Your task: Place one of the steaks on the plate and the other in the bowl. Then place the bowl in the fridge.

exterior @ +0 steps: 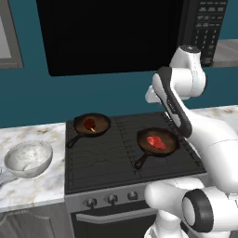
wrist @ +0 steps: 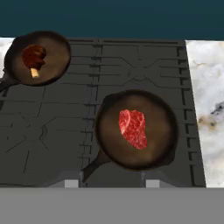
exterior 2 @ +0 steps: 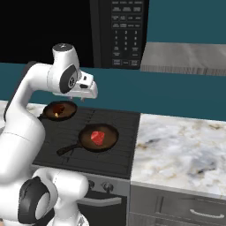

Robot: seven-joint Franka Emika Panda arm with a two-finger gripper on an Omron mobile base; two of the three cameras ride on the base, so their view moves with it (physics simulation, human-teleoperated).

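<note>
- Hovering with the gripper (wrist: 109, 183) high over the stove (wrist: 140, 65), looking down on two skillets.
- Tips set partly apart at the bottom of the hand view, with nothing between them; holding nothing.
- Nearly under the hand: the red steak (wrist: 132, 128), lying flat in the middle of the near skillet (wrist: 168, 131), clear of the rim all round.
- Farther back and to the left: the dark steak (wrist: 33, 57) with its pale bone tip, in the far skillet (wrist: 57, 52).
- From the left base view: the bowl (exterior: 28, 158) sitting upright and holding nothing on the counter (exterior: 32, 186), left of the stove and well apart from both pans.
- Cannot tell where the plate or the fridge is from these views.
- Judging by this: at the very first step, reaching for a steak, most likely the red one; neither steak moved yet, bowl still to fill and carry.
- Next, probably: centring over the red steak, turning the wrist so the tips straddle its narrower width, then going straight down inside the pan.
- Calls for a wide enough opening, since the meat is flat and broad.
- Calls for going low enough to catch the edges without pressing into the pan floor.
- Risks: tips sliding over the thin steak and closing on nothing, or a finger knocking the rim and shifting the skillet.
- After a firm grasp, lifting clear of the rim before swinging left toward the bowl.
</note>
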